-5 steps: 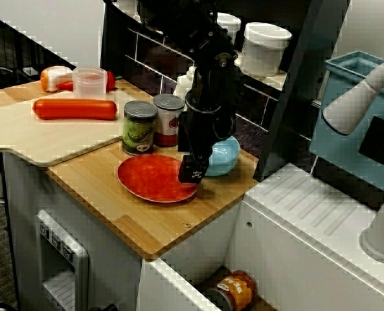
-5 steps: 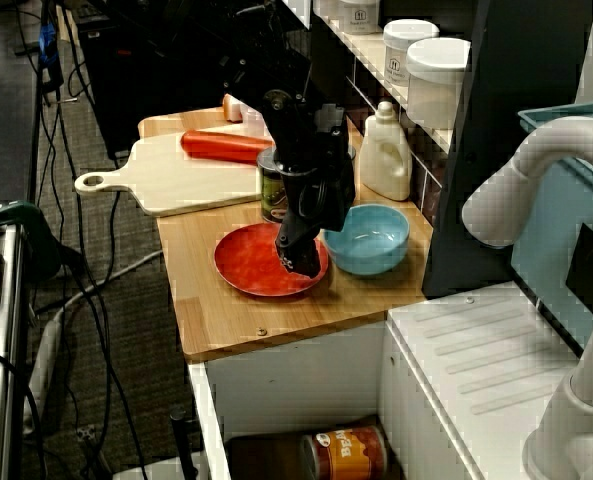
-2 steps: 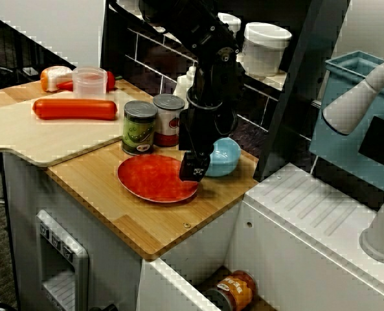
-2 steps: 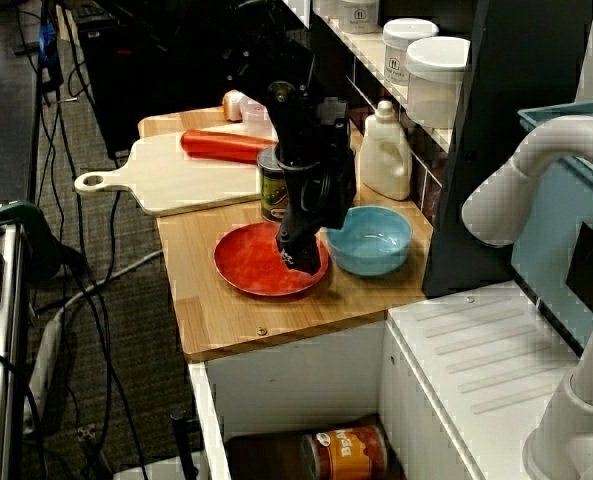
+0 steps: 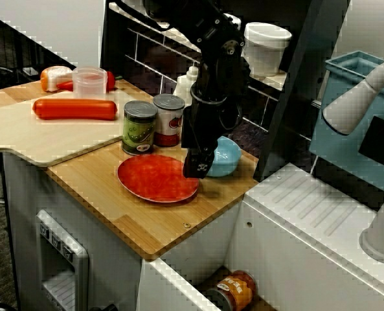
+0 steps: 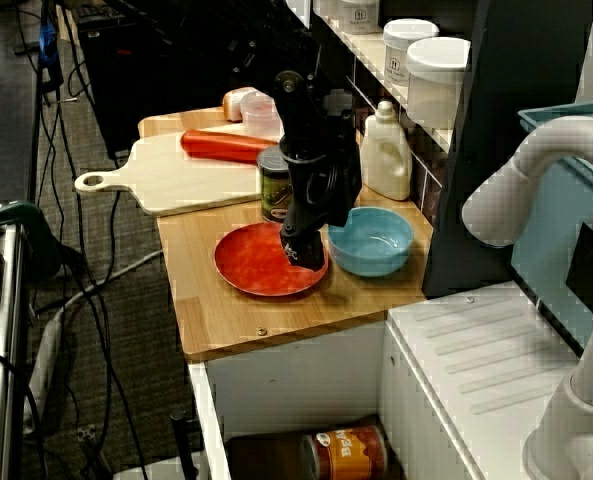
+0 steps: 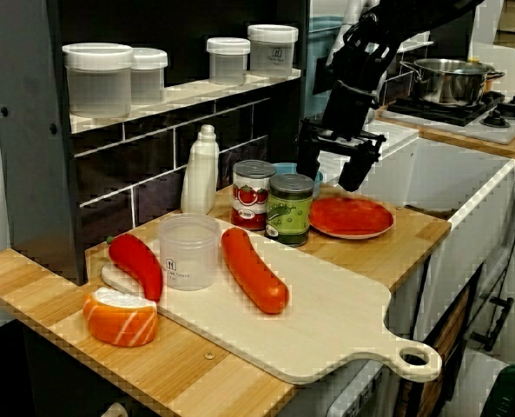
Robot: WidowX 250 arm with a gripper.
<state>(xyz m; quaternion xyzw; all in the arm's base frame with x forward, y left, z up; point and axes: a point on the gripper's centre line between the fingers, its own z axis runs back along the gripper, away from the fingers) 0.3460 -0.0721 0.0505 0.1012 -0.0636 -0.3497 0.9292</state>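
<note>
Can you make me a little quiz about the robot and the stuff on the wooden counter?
1. True or false: the gripper is open and holds nothing.
2. The bowl beside the red plate is: A blue, B yellow, C black.
3. Fill the gap: right next to the green can stands a ___ can.

Key: 1 true. 2 A. 3 red.
</note>
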